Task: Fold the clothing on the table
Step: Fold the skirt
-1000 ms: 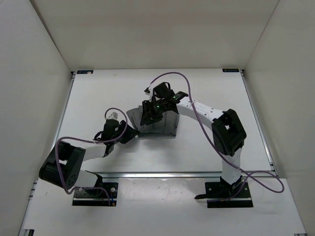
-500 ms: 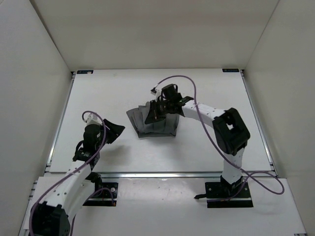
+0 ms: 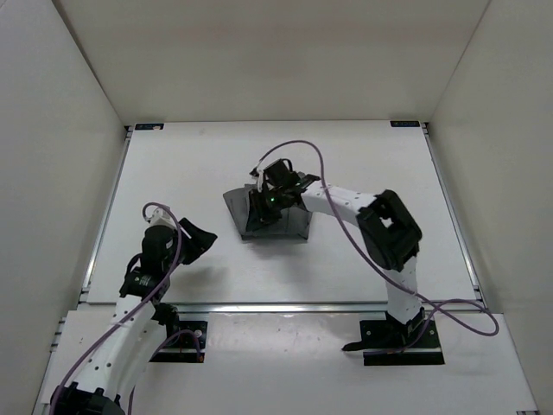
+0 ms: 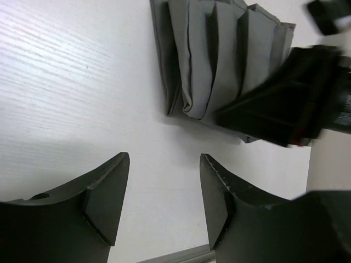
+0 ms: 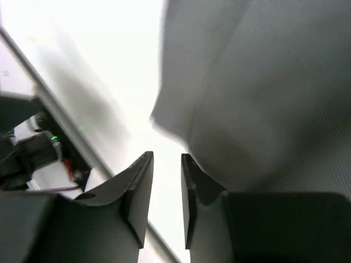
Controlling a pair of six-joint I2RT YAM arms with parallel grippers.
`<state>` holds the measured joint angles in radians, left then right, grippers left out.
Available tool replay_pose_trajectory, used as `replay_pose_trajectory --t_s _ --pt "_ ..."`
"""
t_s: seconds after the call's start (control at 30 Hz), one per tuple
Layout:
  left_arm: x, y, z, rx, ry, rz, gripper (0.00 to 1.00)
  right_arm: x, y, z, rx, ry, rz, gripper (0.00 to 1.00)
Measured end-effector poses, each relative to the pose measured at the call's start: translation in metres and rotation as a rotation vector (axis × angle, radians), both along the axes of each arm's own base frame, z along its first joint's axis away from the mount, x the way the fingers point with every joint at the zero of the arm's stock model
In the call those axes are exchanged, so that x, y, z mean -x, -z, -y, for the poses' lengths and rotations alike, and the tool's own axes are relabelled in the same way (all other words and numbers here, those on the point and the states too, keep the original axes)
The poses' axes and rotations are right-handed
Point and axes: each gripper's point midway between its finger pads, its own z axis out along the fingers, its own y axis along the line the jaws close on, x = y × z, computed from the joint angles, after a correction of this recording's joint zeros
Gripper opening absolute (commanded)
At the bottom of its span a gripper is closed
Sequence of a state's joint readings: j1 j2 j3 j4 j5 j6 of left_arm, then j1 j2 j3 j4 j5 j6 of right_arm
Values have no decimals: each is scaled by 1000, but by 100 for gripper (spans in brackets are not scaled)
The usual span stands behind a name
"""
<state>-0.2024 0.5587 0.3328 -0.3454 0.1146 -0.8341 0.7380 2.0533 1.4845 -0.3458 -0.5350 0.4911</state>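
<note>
Flat white rectangular surface (image 3: 190,164) is bare along far strip, left third & right side, so a tool can pass there. Centre is blocked by dark grey pleated fabric garment (image 3: 281,223), w/ right tool (image 3: 257,210) over it & white right arm (image 3: 346,197) reaching in from the right. Left tool (image 3: 206,240), fingers apart, sits near-left, w/ a bare lane between it & garment. White walls (image 3: 69,104) box in 3 sides; thin metal rails (image 3: 108,212) run along edges.

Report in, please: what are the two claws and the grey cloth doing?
Left gripper open, empty, over bare table, off the clothing. Right gripper over the clothing, jaws slightly apart, nothing pinched. Clothing lying pleated mid-table. No obstruction seen.
</note>
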Motion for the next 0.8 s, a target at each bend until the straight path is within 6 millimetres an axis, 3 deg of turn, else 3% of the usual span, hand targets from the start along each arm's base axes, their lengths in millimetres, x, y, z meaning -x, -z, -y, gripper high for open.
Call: replay_pose_trajectory --t_s 0.1,0.17,0.2,0.27,0.3,0.4,0.57,0.67,0.8 --pt "0 -16 1 -26 36 13 66 -3 -61 29 -65 65 116 36" --pt "-2 -32 4 -44 84 27 82 -4 -110 62 -126 129 205 36" --pt "-4 -39 7 -54 116 29 98 -6 -131 80 -156 166 249 37" --pt "-6 -49 14 -74 196 17 99 -13 -165 118 -202 256 343 38" --pt "-8 -51 18 -85 232 2 99 -16 -172 135 -209 300 373 38" --pt "-11 -47 24 -133 330 -68 98 -15 -154 174 -178 388 372 40" --pt "-3 -29 31 -175 447 -163 99 1 -83 212 -40 462 218 43" --pt "6 -30 34 -181 487 -149 98 10 -73 218 -16 464 200 46" --pt "15 -35 33 -202 522 -120 99 5 -78 220 -2 448 253 47"
